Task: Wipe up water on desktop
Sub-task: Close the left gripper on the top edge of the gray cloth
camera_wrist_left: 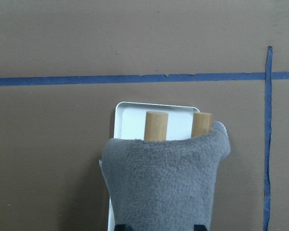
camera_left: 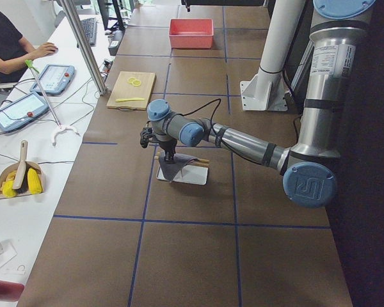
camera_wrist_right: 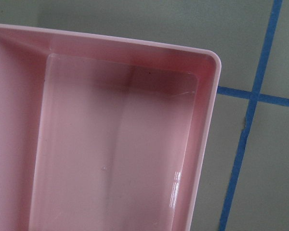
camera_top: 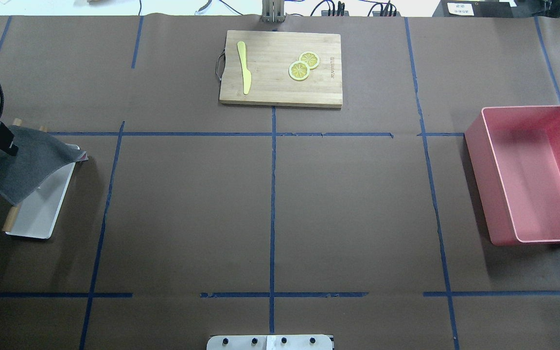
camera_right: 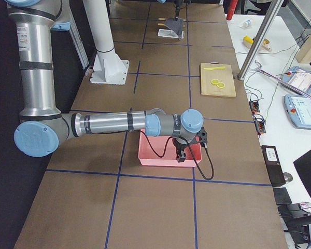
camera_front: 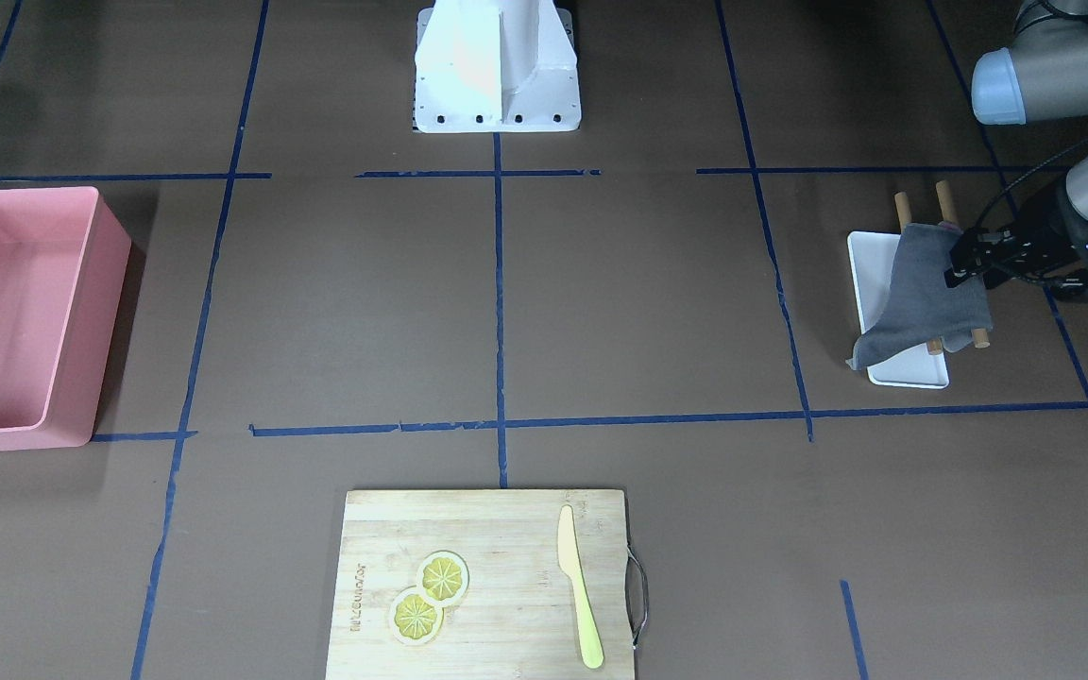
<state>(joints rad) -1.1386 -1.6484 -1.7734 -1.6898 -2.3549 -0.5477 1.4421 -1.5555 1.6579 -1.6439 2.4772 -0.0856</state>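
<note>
The dark-brown desktop (camera_top: 187, 204) with blue tape lines shows no water that I can make out. My left gripper (camera_front: 964, 260) is closing on a grey cloth (camera_front: 922, 293). The cloth still lies on two wooden rods (camera_wrist_left: 156, 126) over a white tray (camera_top: 42, 214). The left wrist view shows the cloth (camera_wrist_left: 164, 183) between the black fingertips (camera_wrist_left: 123, 227). My right gripper (camera_right: 181, 155) hangs over a pink bin (camera_top: 477, 160). It shows only in the exterior right view, and it is open.
A bamboo cutting board (camera_top: 270, 92) with a yellow knife (camera_top: 244, 68) and two lemon slices (camera_top: 303, 65) lies at the far middle edge. The empty pink bin (camera_wrist_right: 207, 120) stands at the right. The robot's white base (camera_front: 497, 66) is at the near edge.
</note>
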